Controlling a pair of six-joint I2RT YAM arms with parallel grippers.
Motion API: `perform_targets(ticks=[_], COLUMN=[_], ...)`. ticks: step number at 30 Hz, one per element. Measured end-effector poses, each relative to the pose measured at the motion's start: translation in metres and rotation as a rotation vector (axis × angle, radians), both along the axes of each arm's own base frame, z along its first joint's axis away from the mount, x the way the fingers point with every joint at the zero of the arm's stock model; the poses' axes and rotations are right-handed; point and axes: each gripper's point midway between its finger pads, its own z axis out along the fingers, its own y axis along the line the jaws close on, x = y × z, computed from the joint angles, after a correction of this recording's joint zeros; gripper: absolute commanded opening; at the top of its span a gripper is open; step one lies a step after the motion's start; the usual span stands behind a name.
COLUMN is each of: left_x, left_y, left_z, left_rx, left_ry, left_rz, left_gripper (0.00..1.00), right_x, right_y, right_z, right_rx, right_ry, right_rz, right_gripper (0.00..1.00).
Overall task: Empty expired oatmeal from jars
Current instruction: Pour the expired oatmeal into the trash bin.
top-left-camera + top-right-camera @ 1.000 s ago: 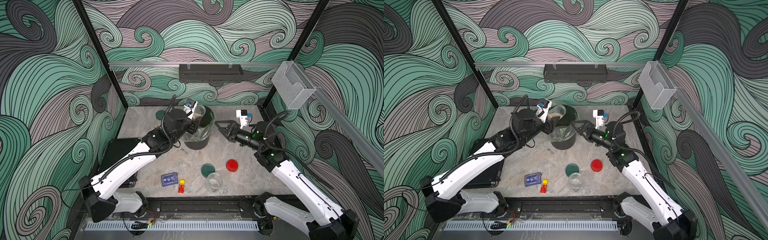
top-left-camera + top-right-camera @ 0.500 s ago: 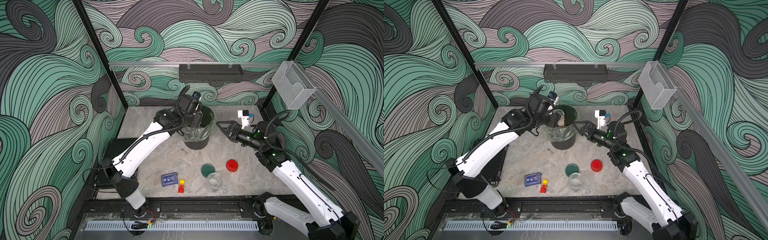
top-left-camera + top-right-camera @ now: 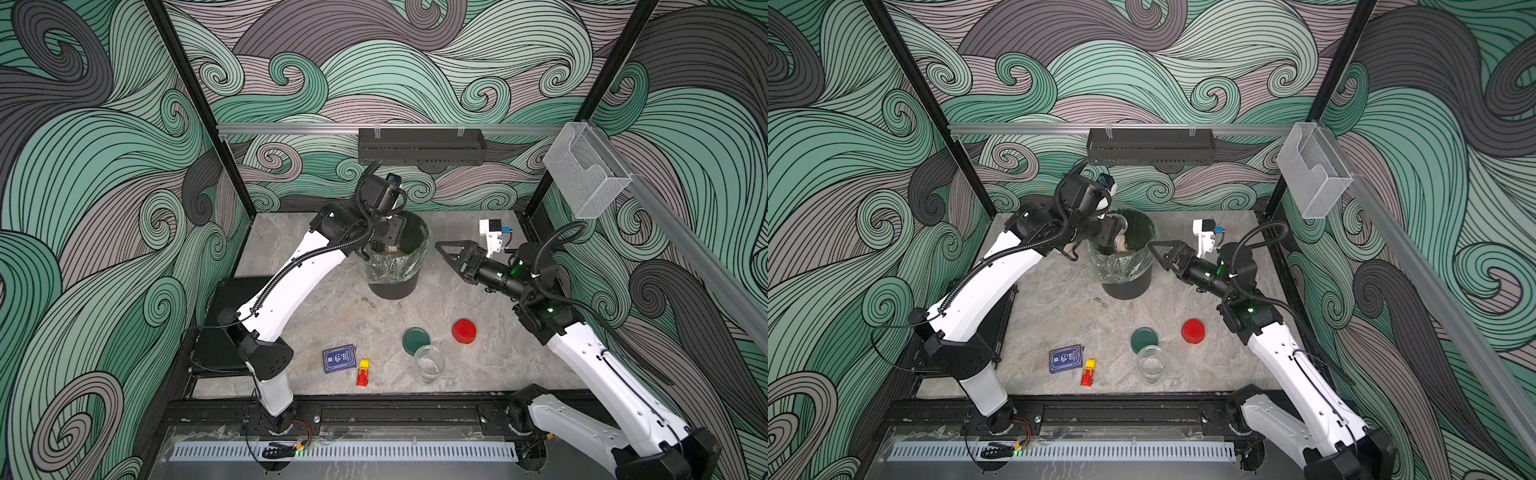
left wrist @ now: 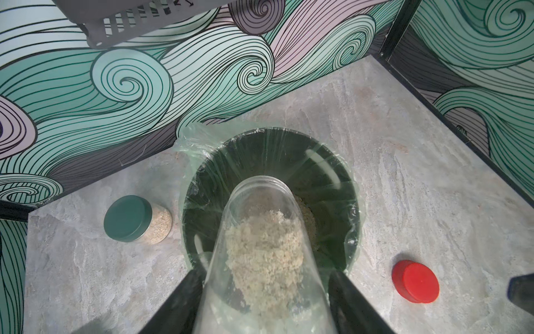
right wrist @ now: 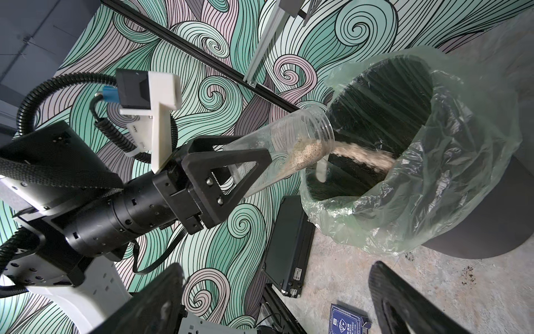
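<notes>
left gripper clamped on the body of an open jar, one finger on each side; jar tipped mouth-down over the black bin, mouth just inside the rim with its clear liner; oatmeal lies heaped along the low side of the jar, and in the right wrist view a pale stream of it runs from the mouth into the bin; more flakes at the bin bottom in the left wrist view; right gripper empty with jaws spread wide, hovering just beside the bin on the far side from the left arm, touching nothing; closed jar with a dark green lid, oatmeal inside, stands upright on the tabletop close to the bin, toward the back wall; hidden behind the left arm in both top views; toward the front, an empty jar, lidless and upright, just beside a loose green lid; red lid near those, apart; blue card box and a red-yellow toy car side by side near the front edge, well apart from the bin.
</notes>
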Motion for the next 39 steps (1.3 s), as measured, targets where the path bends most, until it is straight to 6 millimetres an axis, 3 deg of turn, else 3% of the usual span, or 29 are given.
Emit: perform_targets(ticks=[5,9,15,20,27,39], left_x=[-0.002,-0.005,0.002,0.017,0.043,0.070], left_y=[0.002,0.005,0.002,0.004,0.010,-0.007], left_z=[0.007,0.010,0.009,0.002,-0.004,-0.046], left_rx=[-0.011,-0.010,-0.009,-0.019,-0.034,-0.001], left_ry=[0.021,0.034,0.046,0.066,0.068,0.119], left_rz=[0.017,0.020,0.018,0.030,0.065,0.055], left_gripper=[0.00,0.00,0.00,0.00,0.00,0.00], right_x=[-0.002,0.001,0.028,0.047,0.053,0.060], right_y=[-0.002,-0.006,-0.007,-0.003,-0.004,-0.004], right_z=[0.003,0.012,0.005,-0.013,-0.003,-0.006], right_rx=[-0.026,-0.071,-0.281,-0.457,-0.547,-0.581], right_ry=[-0.072,-0.233,-0.525,-0.660,-0.774,-0.776], right_rz=[0.000,-0.030,-0.095,-0.094,-0.108,-0.116], right_gripper=[0.99,0.98,0.94,0.94,0.95,0.98])
